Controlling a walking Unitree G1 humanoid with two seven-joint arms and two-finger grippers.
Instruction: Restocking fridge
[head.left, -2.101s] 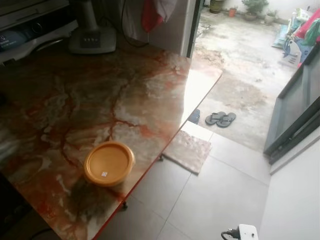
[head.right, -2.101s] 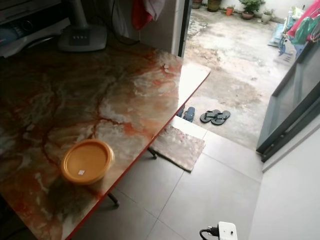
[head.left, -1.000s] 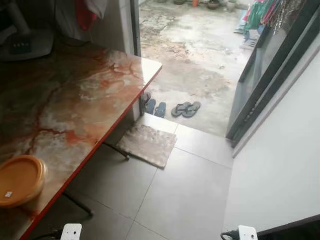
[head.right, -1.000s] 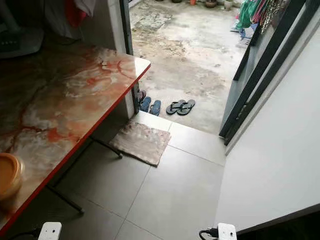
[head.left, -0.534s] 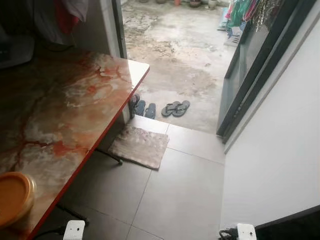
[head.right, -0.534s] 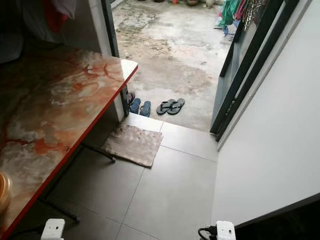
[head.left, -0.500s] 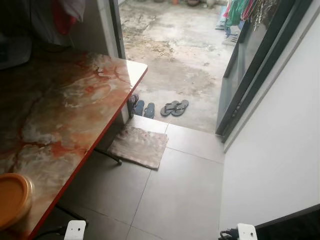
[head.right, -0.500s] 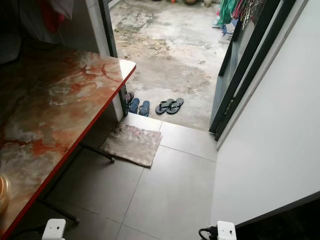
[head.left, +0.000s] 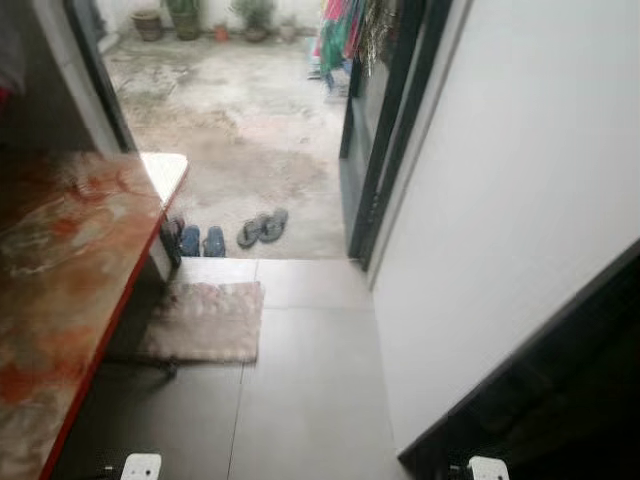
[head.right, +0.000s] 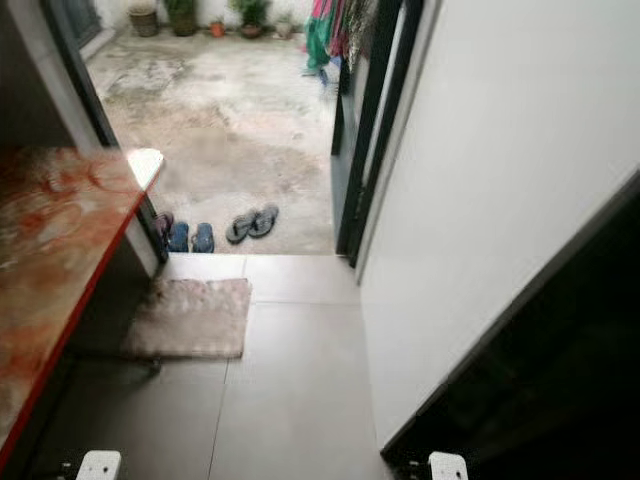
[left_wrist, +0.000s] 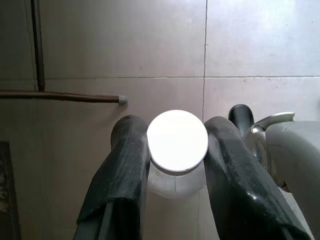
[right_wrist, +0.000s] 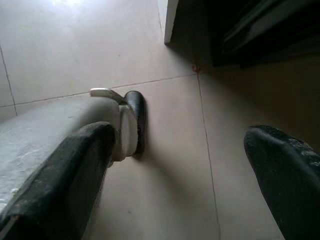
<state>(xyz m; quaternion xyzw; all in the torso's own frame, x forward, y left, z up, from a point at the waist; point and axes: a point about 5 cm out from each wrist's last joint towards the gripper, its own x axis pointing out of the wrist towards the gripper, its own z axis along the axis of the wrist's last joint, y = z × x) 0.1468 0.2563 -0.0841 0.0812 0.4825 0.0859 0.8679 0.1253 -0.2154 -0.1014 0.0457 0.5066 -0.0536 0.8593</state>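
Note:
In the left wrist view my left gripper (left_wrist: 176, 131) is shut on a pale plastic bottle (left_wrist: 174, 186) with a round white cap (left_wrist: 177, 142). Its two black fingers (left_wrist: 125, 165) press the neck from both sides, above grey floor tiles. In the right wrist view my right gripper (right_wrist: 177, 150) hangs open over the floor, its black fingers (right_wrist: 70, 175) far apart with nothing between them. A dark opening (head.left: 560, 400) edged in black sits low on the right, next to a tall white surface (head.left: 510, 190).
A red marble table (head.left: 60, 260) runs along the left, with a doormat (head.left: 205, 320) beside it. Two pairs of slippers (head.left: 262, 226) lie at an open doorway to a wet yard. A dark sliding door frame (head.left: 385, 130) stands ahead. Grey tiled floor (head.left: 300, 400) lies ahead.
The camera has swung to the right: the table has slid to the left edge, the orange bowl has left the picture, and the white surface and dark opening have come in.

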